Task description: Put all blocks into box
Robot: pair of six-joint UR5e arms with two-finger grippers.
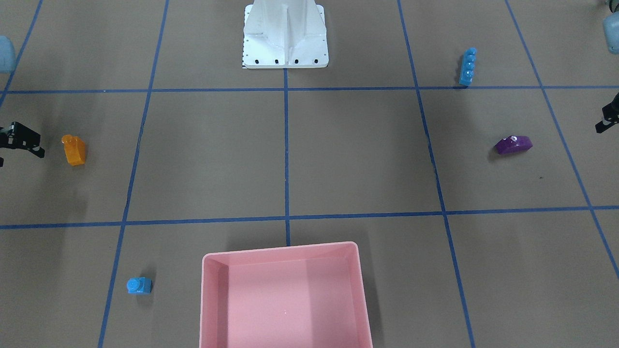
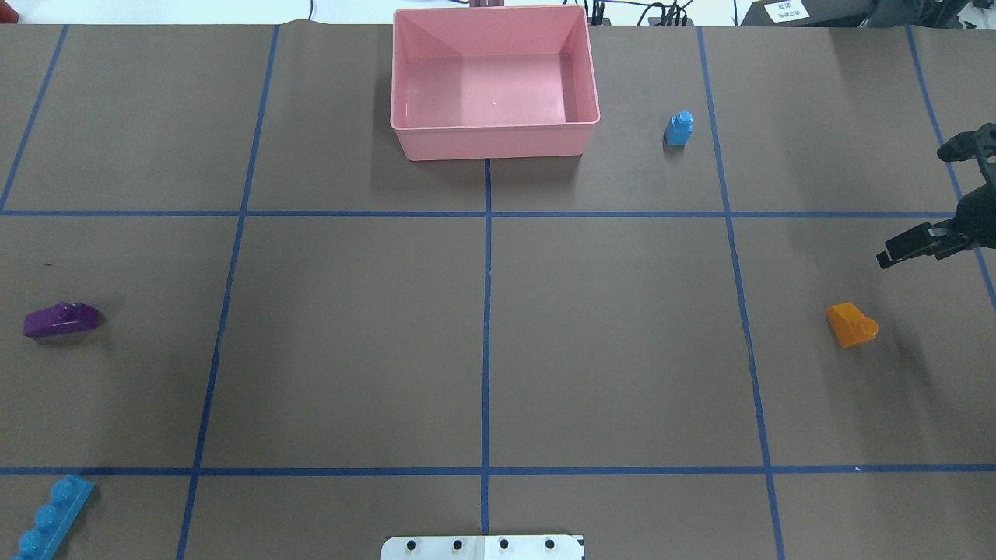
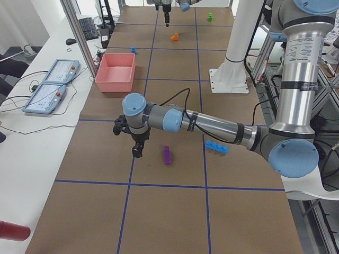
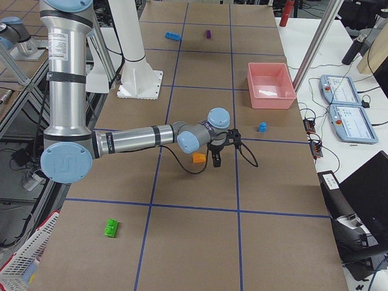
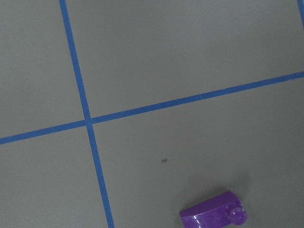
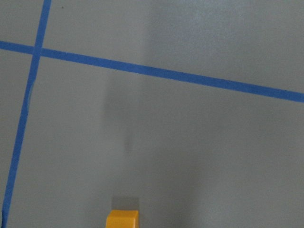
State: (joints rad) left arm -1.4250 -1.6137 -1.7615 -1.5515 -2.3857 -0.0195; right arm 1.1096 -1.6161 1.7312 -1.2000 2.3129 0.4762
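The right gripper (image 2: 912,204) has its jaws spread and empty. It hangs above the surface (image 2: 622,350), near the orange wedge (image 2: 850,325), which lies with its stud pointing sideways. The left gripper (image 3: 136,151) hovers near the purple curved wedge (image 2: 61,319); its jaws are spread.

The box (image 2: 495,144) sits mid-table on the far side from the robot, with nothing in it. All 5 blocks lie outside it:
- The small blue 1-stud (image 2: 678,129) is near the box.
- The long blue 4-stud (image 2: 54,517) and the green 2-stud (image 4: 111,227) are well apart from it.

This looks like the approach to a 1st pickup. The right jaws likely need to centre over the orange wedge and straddle its flat sides, then descend and close.
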